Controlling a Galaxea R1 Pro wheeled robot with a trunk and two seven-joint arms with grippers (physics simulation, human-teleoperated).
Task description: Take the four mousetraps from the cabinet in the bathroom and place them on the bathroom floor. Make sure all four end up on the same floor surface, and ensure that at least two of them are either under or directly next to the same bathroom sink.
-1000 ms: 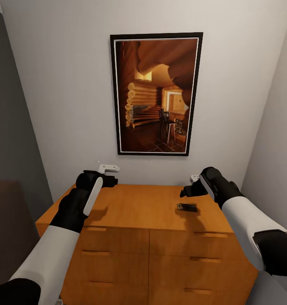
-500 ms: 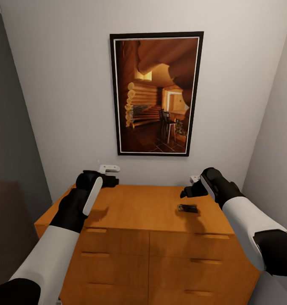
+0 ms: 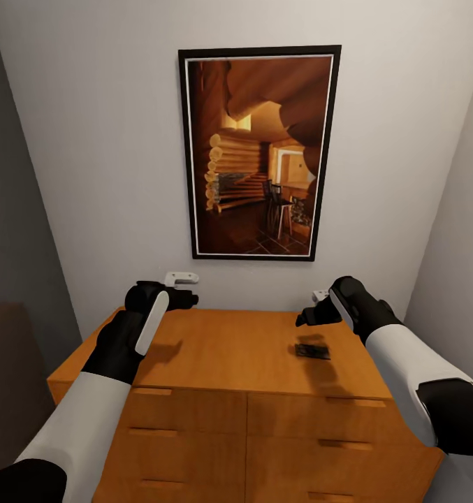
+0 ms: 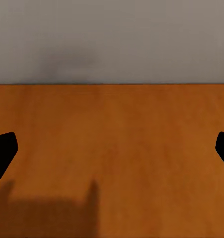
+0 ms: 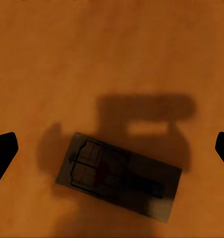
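The left end effector (image 3: 182,299) hangs over the left rear of the cabinet (image 3: 229,349), near the wall, with nothing between its fingers; in the left wrist view the 2 dark fingertips sit at opposite edges over bare orange wood, so it is spread wide. Further right, 1 mousetrap (image 3: 312,351) lies flat on the cabinet top toward its right side, and the right end effector (image 3: 310,316) hovers above it, apart from it and a little toward the wall. The right wrist view looks straight down on the mousetrap (image 5: 118,181), lying at an angle to the fingers, with the fingertips far apart and gripping nothing.

What could go wrong, as I judge it: the trap is thin and flat on the wood, so the fingers may scrape the top and push the board away instead of getting under its edges. Its skew to the fingers could make them close across corners, letting it twist out. A poor grip might drop it on the way to the floor.

Around it: a framed picture (image 3: 259,154) of a log interior hangs on the wall behind. The side wall stands close on the right and leaves that arm little room. Nothing lies between end effector and trap
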